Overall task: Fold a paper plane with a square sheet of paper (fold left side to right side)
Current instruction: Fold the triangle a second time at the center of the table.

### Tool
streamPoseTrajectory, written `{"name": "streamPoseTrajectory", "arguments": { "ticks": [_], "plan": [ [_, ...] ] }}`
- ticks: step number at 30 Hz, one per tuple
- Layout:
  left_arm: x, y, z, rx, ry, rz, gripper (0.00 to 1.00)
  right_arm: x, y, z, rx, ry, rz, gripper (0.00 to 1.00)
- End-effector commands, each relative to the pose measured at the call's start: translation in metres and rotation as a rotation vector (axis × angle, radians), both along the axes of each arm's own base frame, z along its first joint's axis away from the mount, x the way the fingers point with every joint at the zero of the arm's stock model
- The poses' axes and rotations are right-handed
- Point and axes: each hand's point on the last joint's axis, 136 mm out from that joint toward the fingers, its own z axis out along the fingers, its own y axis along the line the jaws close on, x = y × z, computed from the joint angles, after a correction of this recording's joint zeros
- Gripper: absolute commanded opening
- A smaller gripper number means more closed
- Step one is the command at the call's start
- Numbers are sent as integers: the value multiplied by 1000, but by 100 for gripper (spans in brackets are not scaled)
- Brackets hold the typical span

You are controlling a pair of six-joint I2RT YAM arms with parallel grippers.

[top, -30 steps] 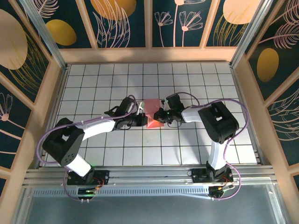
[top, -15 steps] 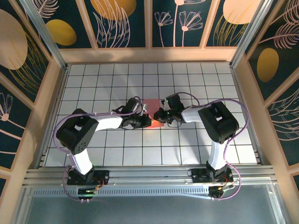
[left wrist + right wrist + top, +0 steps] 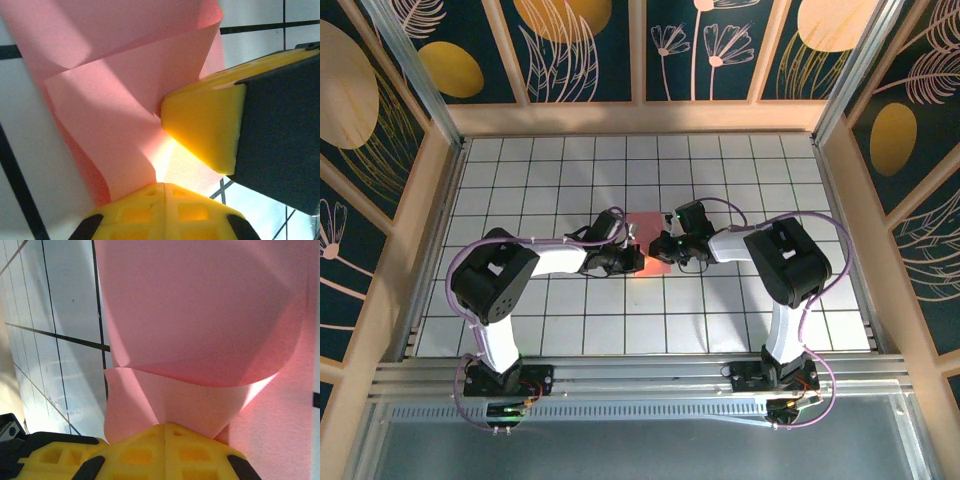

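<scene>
Now we swing the left tool (image 3: 637, 262) across to meet the right tool (image 3: 663, 250), both clamped tight on the paper (image 3: 648, 235) mid-table (image 3: 720, 310); its left flap arches over, so the fold's nearly laid.

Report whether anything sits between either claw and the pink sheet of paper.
Nothing visible does. The left claw is shut with the sheet of paper pinched at its fingertips, and the right claw is shut on the sheet from the opposite side. The two claws sit close together on the table.
</scene>
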Motion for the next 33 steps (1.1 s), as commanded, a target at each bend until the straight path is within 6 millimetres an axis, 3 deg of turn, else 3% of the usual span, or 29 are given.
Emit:
{"name": "streamPoseTrajectory", "arguments": {
  "ticks": [1,33],
  "plan": [
    [-1,5,-7,37,-2,-6,0,-22,-8,-24,-78,68,20,0],
    [-15,10,-21,40,40,-26,2,-20,-6,-22,-80,67,26,0]
  ]
}}
